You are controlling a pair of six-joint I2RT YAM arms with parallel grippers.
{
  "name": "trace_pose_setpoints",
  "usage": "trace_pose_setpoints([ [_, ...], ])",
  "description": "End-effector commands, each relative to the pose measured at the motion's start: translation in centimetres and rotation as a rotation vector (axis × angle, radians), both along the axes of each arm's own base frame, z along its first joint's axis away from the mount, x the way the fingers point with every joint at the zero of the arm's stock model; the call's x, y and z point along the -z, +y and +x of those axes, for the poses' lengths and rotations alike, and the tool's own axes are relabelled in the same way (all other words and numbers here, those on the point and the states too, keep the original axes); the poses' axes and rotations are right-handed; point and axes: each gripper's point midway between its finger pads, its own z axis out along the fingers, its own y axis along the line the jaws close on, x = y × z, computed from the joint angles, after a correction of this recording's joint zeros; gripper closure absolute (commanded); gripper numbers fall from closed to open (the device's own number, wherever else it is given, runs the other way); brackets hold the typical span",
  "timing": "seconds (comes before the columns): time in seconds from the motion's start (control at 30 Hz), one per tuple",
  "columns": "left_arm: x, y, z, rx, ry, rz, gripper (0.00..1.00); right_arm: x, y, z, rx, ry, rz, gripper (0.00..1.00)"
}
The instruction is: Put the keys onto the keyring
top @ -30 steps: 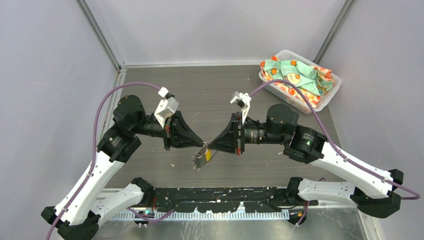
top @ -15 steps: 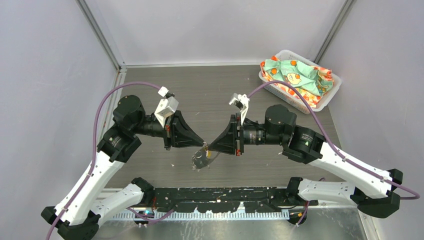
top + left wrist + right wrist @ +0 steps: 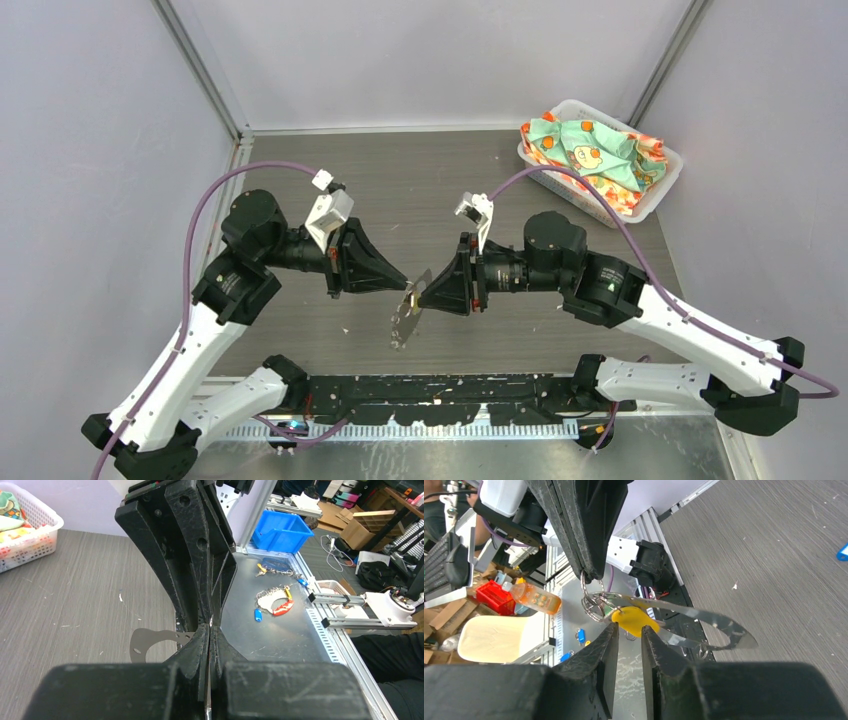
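The keyring [image 3: 404, 322] is a flat silver metal loop with small wire rings [image 3: 591, 602] at one end. It hangs in the air between my two grippers. My left gripper [image 3: 405, 287] is shut on the wire-ring end; a thin silver edge shows between its jaws in the left wrist view [image 3: 210, 630]. My right gripper [image 3: 629, 627] is open a little, with the yellow-headed key [image 3: 634, 619] at its fingertips, right against the rings. The loop's plate [image 3: 704, 617] sticks out toward the front. A blue piece [image 3: 842, 553], cut off by the frame edge, lies on the table.
A white basket [image 3: 662, 188] of patterned cloth stands at the back right corner. Past the table's near edge lie other key bunches [image 3: 274, 600] on a metal bench, beside a blue bin [image 3: 280, 530]. Walls close three sides.
The right gripper has shifted slightly down. The silver loop has swung and now hangs lower below the fingertips. The left hold stays the same; the right gripper has opened a little.
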Motion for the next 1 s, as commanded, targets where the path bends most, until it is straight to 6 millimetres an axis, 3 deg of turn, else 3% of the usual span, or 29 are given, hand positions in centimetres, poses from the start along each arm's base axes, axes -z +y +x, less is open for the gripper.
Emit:
trace_pose_setpoints([
  [0.0, -2.5, 0.4, -0.7, 0.003, -0.076, -0.060, 1.00, -3.8, -1.1, 0.6, 0.046, -0.106, 0.052, 0.69],
  [0.2, -2.3, 0.3, -0.6, -0.001, -0.073, -0.058, 1.00, -6.3, -1.5, 1.2, 0.078, -0.186, 0.112, 0.63],
  [0.57, -2.2, 0.2, -0.4, -0.008, -0.067, -0.055, 1.00, -5.7, 0.6, 1.4, 0.030, -0.175, 0.108, 0.64],
  [0.73, -2.0, 0.2, -0.4, -0.007, -0.065, -0.052, 1.00, -5.8, 0.7, 1.7, 0.043, -0.180, 0.120, 0.74],
  [0.87, -1.4, 0.2, -0.4, -0.008, -0.057, -0.042, 1.00, -5.7, 0.7, 1.6, 0.034, -0.180, 0.117, 0.97],
  [0.97, -0.7, 0.3, -0.5, -0.009, -0.043, -0.029, 1.00, -5.4, 0.4, 1.3, 0.024, -0.184, 0.097, 0.99],
])
